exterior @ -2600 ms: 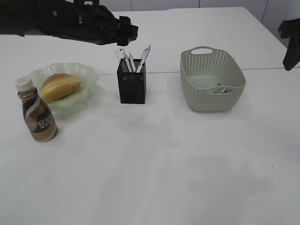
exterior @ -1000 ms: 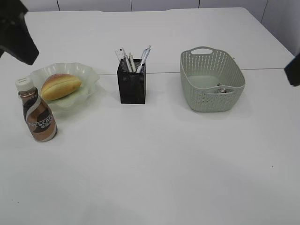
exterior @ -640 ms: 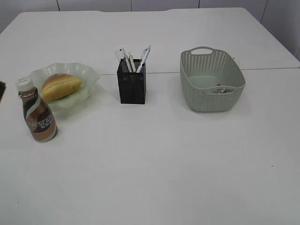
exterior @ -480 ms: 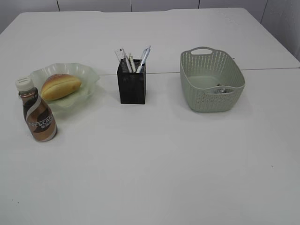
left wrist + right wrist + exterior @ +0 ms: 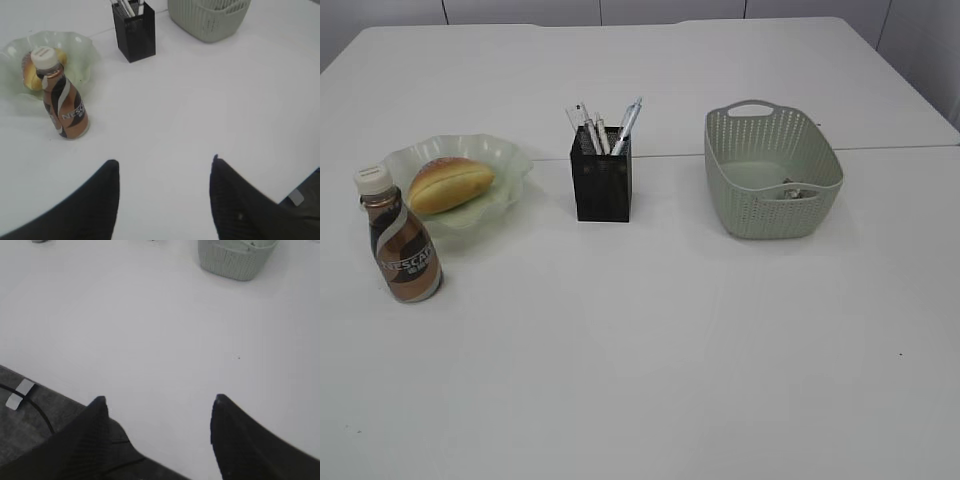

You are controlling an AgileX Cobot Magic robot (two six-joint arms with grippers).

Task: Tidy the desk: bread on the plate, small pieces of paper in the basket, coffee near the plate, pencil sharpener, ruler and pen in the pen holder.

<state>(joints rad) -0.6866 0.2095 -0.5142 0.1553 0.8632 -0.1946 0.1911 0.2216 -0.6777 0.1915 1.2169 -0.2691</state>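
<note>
**Tabletop tidy, both claws hanging empty**

Toward the far left corner of the tabletop (image 5: 650,350), the plate (image 5: 505,160) is sitting with its wavy pale-green rim up, and the bread (image 5: 450,184) is lying inside it, golden side showing. Just beside the plate, on the side nearer the front edge, the coffee (image 5: 404,250) is standing upright with its white cap on; from the left wrist view the bottle is partly covering the bun behind it.

Near the middle of the far half, right on the thin seam line (image 5: 880,149) that is running across the tabletop, the pen holder (image 5: 601,182) is standing square and upright. White and clear-bodied pens (image 5: 626,124) are sticking out of its top, leaning different ways, with a flat clear strip (image 5: 579,121) among them that may be the ruler; I cannot tell for sure, and I cannot make out a pencil sharpener.

Toward the far right side, the basket (image 5: 772,215) is sitting well apart from the pen holder, one handle facing the far edge. Something small and crumpled (image 5: 791,190) is lying on its floor against the nearer wall.

Neither arm is showing in the exterior view. In the wrist views, the left claw (image 5: 164,172) is hovering over bare tabletop near the front edge, its jaws standing wide with nothing between them. The right claw (image 5: 159,407) is hanging likewise over the front right edge, jaws wide apart and empty, with grey floor and a cable (image 5: 30,402) showing below the edge.
</note>
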